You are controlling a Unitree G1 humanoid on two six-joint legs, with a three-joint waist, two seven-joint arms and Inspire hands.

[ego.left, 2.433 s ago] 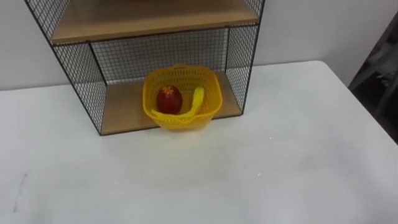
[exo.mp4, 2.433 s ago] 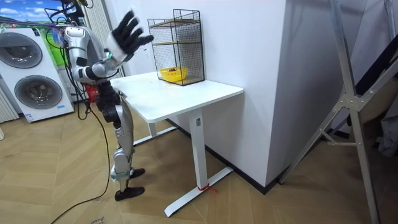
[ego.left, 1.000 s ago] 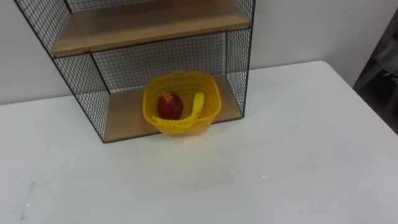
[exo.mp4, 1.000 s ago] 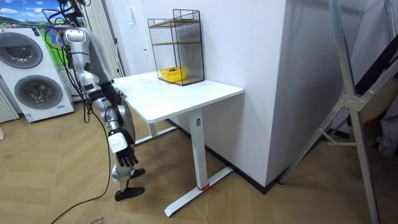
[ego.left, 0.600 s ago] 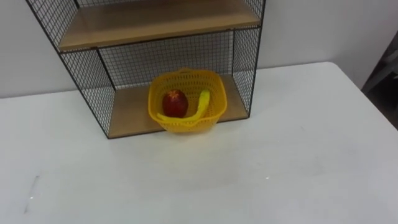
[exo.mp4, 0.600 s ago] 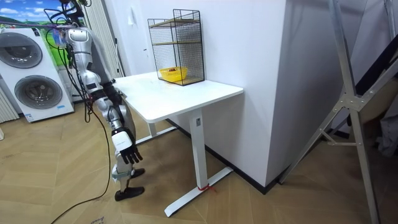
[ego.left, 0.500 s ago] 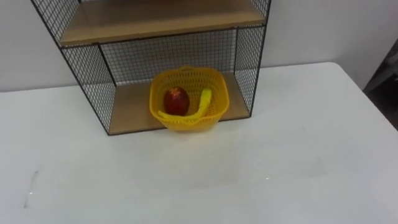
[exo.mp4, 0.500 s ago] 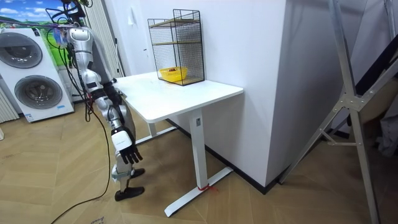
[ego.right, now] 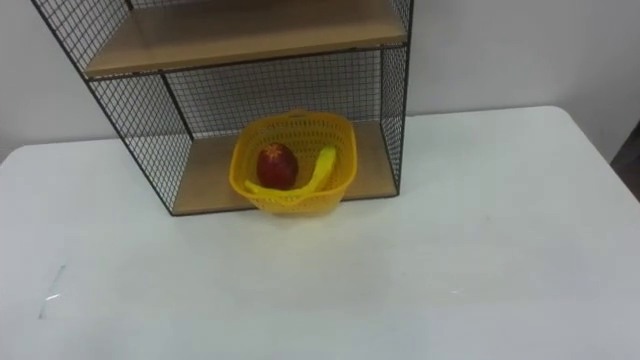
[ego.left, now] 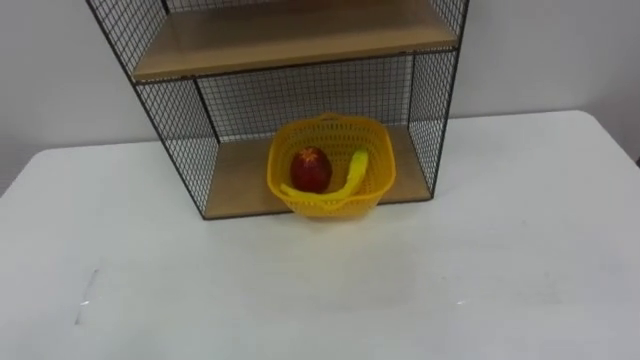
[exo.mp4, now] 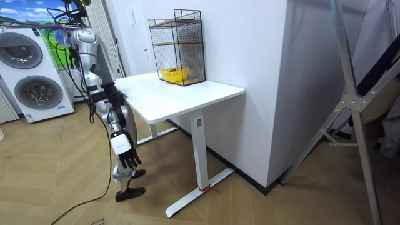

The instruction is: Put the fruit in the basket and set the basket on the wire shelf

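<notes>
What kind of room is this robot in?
Probably a home-style laundry or test room: white front-loading washing machines stand behind the robot, near a white table carrying a black wire shelf.

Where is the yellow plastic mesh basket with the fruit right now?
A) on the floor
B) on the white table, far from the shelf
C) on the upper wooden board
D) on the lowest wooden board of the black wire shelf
D: the yellow plastic mesh basket rests on the lowest wooden board of the black wire shelf, holding a red apple and a yellow banana.
</notes>
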